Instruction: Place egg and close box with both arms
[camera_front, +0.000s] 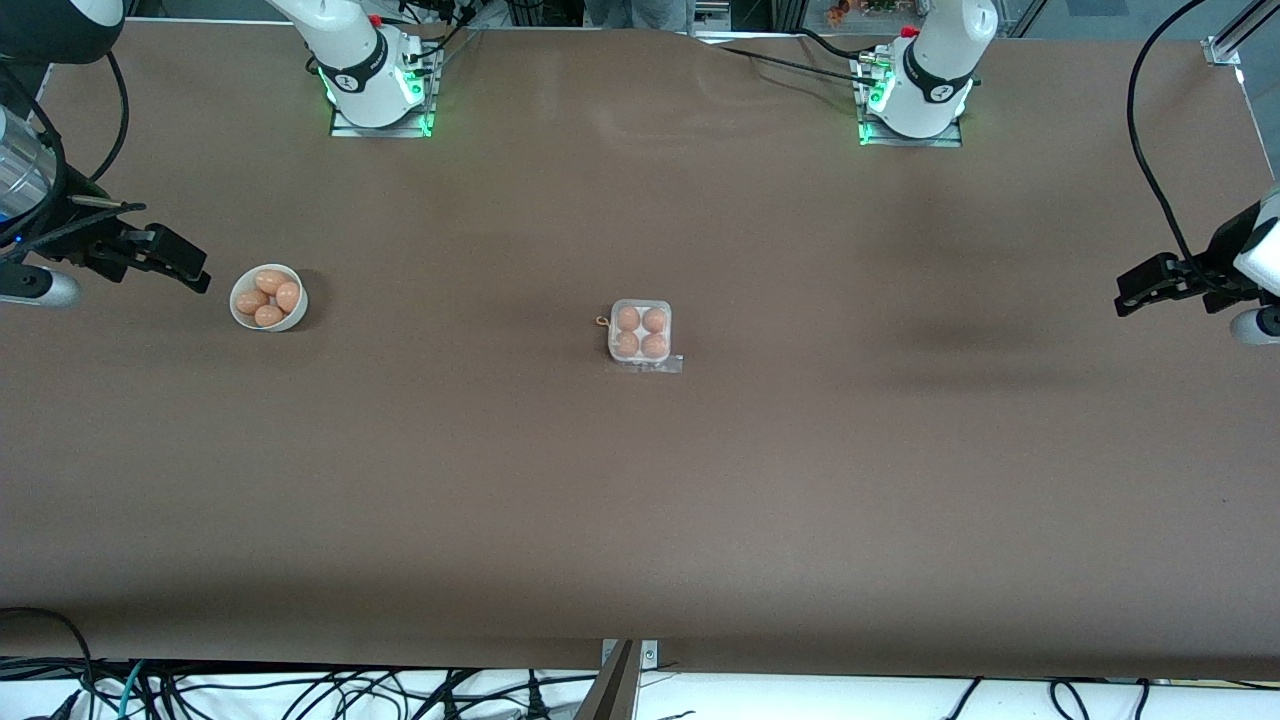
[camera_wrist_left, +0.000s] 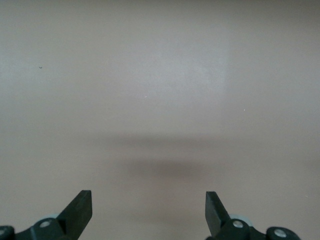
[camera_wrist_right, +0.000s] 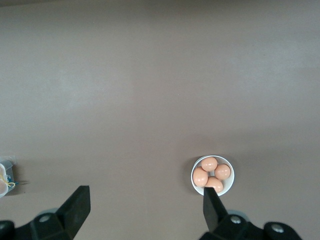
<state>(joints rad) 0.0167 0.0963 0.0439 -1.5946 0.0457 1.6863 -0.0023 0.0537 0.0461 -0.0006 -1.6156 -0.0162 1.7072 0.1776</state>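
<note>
Sitting mid-table, the box (camera_front: 640, 332) is showing all four cells filled with eggs (camera_front: 627, 318), and its clear lid looks to be lying down over them, though whether it is latched is too fine to tell. The bowl (camera_front: 268, 298), well apart from the box toward the right arm's end of the table, is holding four more eggs. The right gripper (camera_front: 180, 262) is hanging just beside the bowl, on the side away from the box, with its jaws spread wide and nothing between them — its wrist view is looking down on the bowl (camera_wrist_right: 212, 175), with a corner of the box (camera_wrist_right: 6, 175) at the frame's edge. The left gripper (camera_front: 1140, 290) is hovering well apart from the box, over bare table toward the left arm's end, fingers (camera_wrist_left: 80, 207) likewise parted and empty. Both arms are out at the sides, so the placing and closing seem to be finished, or nearly — judging by the full tray. If anything is remaining, it is calling for both grippers to be travelling in to the box and pressing the lid down evenly.
</note>
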